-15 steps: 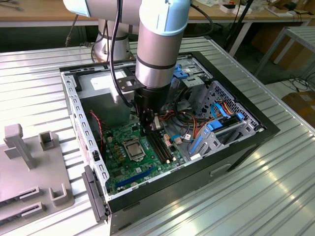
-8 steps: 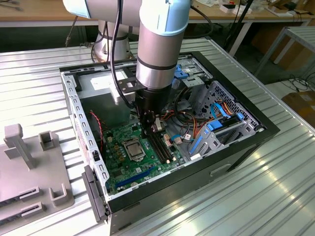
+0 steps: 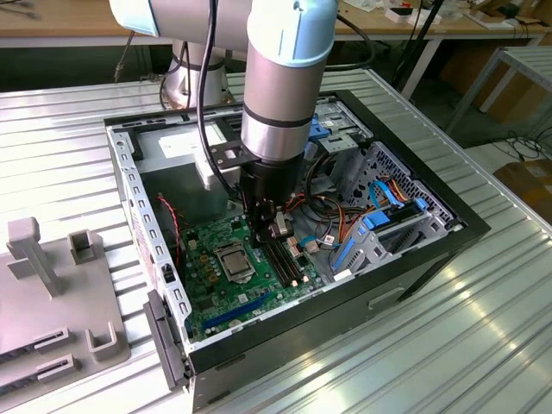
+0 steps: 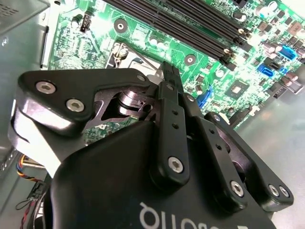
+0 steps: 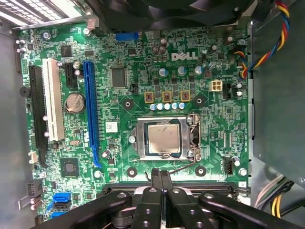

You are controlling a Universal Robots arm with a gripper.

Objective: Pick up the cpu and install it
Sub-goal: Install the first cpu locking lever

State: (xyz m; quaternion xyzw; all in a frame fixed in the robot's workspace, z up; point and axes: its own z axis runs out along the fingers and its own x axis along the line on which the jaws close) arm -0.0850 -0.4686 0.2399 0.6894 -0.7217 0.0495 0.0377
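**Workshop around the bench**

From my remote seat I see a ribbed metal tabletop (image 3: 483, 328) with bright light glaring off its slats. Behind it runs a long wooden workbench (image 3: 78, 26) strewn with small items, dark floor beneath it. At the exterior view's right stands a metal-framed side table (image 3: 517, 69), with brown cardboard boxes (image 3: 530, 185) and loose cables on the floor near it.

Robotics lab — open PC case (image 3: 285, 241) on slatted alu bench (image 3: 448, 345), cluttered desks behind.
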